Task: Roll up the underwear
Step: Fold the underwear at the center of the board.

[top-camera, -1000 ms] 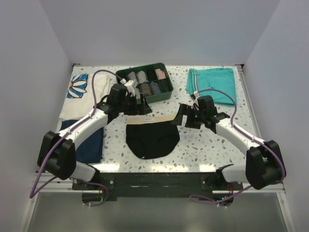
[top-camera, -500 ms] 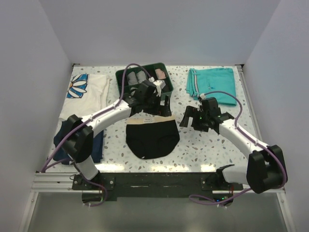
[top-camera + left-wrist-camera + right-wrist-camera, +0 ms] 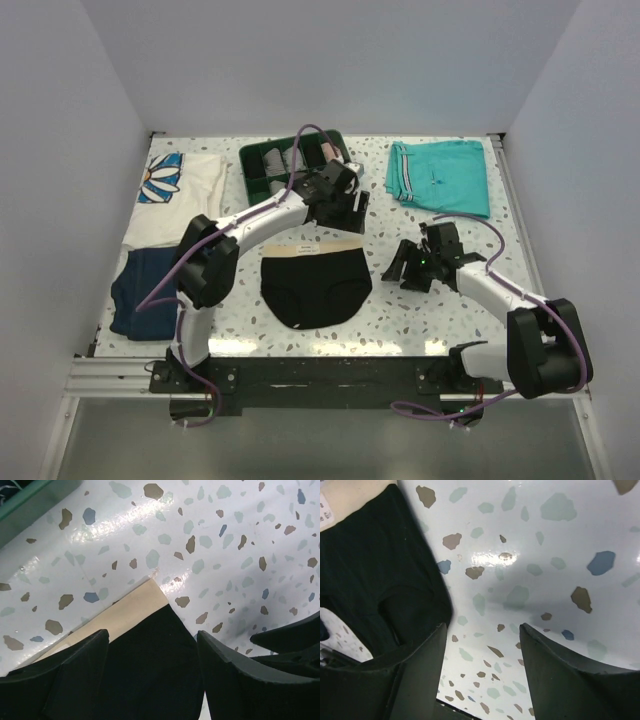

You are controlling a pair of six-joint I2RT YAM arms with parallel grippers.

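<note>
- The green bin (image 3: 244, 160) stands at the middle of the tabletop's (image 3: 440, 320) far edge. It is divided into compartments.
- Grey rolls (image 3: 272, 160) lie in the bin's left compartments and a pinkish roll (image 3: 328, 151) lies towards its far right. The left arm crosses over the rest, so the other compartments and their number cannot be made out.
- The underwear (image 3: 315, 288) lies flat and unrolled outside the bin, at the middle of the tabletop and closer to the near edge. Its beige waistband (image 3: 310, 245) faces the bin.
- The left gripper (image 3: 348, 212) hangs over the right end of the waistband, between the bin and the underwear. In the left wrist view its fingers (image 3: 75, 675) are spread apart with nothing clamped, and black fabric and the beige corner show in the gap.
- The right gripper (image 3: 405, 272) is just beside the underwear's right edge. In the right wrist view its fingers (image 3: 415, 670) are also apart, with bare tabletop in the gap and the black fabric at the left finger.
- Teal shorts (image 3: 440, 175) lie at the far right corner.
- A white shirt (image 3: 175, 195) with a daisy print lies at the far left.
- A navy garment (image 3: 145, 295) lies folded along the left edge, nearer the front.
</note>
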